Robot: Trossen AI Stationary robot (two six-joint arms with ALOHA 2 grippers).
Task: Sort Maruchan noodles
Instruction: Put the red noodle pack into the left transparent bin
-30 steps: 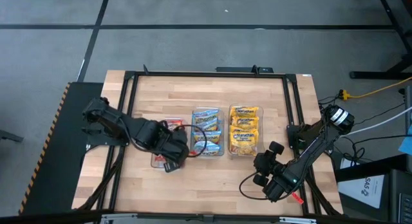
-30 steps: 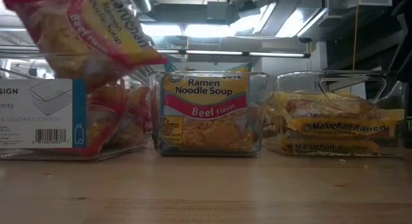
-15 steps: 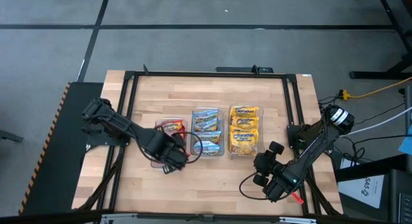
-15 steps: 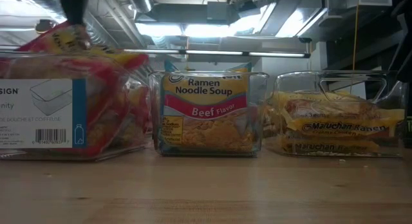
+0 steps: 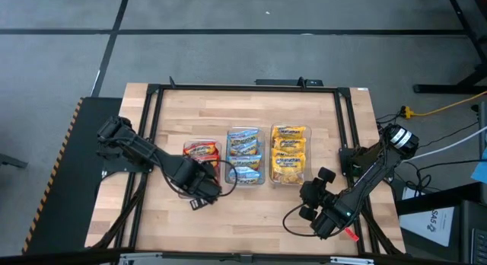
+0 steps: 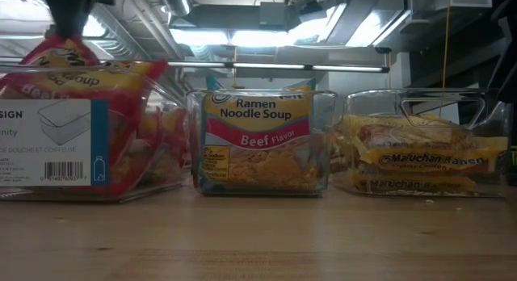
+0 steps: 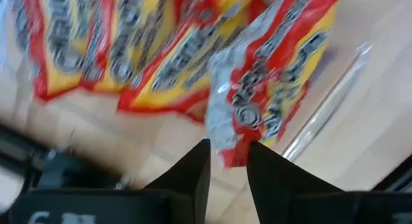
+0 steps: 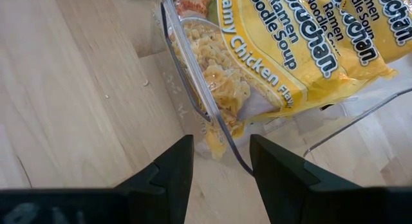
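Red packet (image 7: 270, 95) edge apparently sits between left fingers (image 7: 193, 172).

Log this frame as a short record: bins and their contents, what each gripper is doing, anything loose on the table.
left bin: red packets, top one leaning up over the rim in the low view
middle bin: blue packets, stacked
right bin: yellow packets, stacked
left gripper: at the left bin's near edge, fingers opening at the edge of a red packet
right gripper: open, empty, waiting near the right bin's corner
loose packets on the table: none visible
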